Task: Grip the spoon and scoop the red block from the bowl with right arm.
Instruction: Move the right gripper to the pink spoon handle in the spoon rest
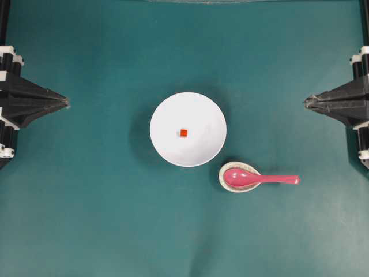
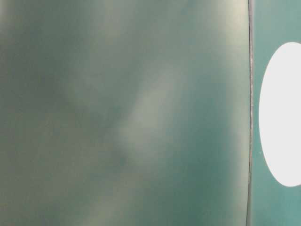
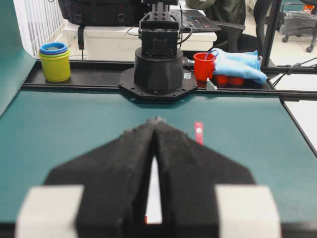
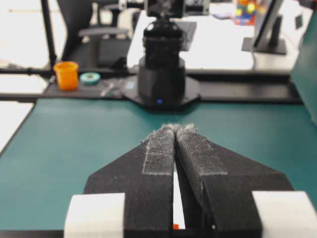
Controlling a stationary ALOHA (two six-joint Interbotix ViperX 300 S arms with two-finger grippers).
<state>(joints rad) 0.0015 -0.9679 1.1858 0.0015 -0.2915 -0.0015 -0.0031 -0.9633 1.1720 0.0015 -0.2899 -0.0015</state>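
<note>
Nothing is grasped yet: the right tool (image 1: pixel 307 103) waits closed, well right of the bowl (image 1: pixel 202 150) holding the red block (image 1: pixel 183 133), so it must open and reach the spoon (image 1: pixel 259 179) just beside the bowl's lower-right rim.

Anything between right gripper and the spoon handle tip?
Nothing: overhead view shows bare green mat between the right gripper and the spoon.
</note>
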